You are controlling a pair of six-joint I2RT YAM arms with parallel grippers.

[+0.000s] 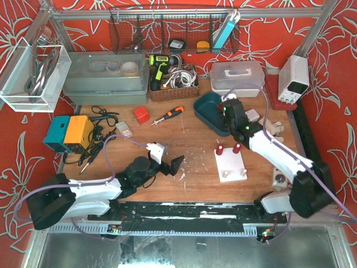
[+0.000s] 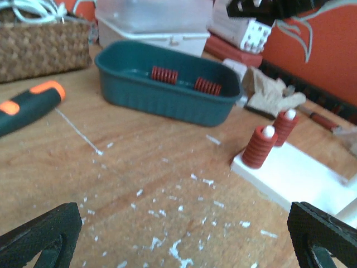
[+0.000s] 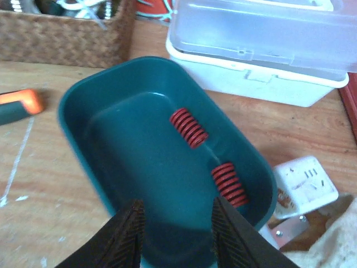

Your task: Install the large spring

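Plainly the right gripper is the one hovering over the teal bin, with its fingers standing apart and nothing between them. In its wrist view the far spring is lying on the bin floor at about 12 o'clock from the gap, its long axis running roughly from 10 to 4 o'clock. The near spring is sitting at about 2 o'clock, close against the bin's right wall and angled more from 11 to 5. I cannot tell which of the two is the large one, as they are looking much alike from here. Both axes are crossing the line between the fingertips at a slant, so the wrist is probably needing a turn before it drops. From above, the bin is lying at 11 o'clock from the white plate, where two mounted springs are already sitting on the rear pegs. The left gripper is hovering over the table's middle, spread wide and carrying nothing, well apart from the bin, so the right arm is the nearer one.
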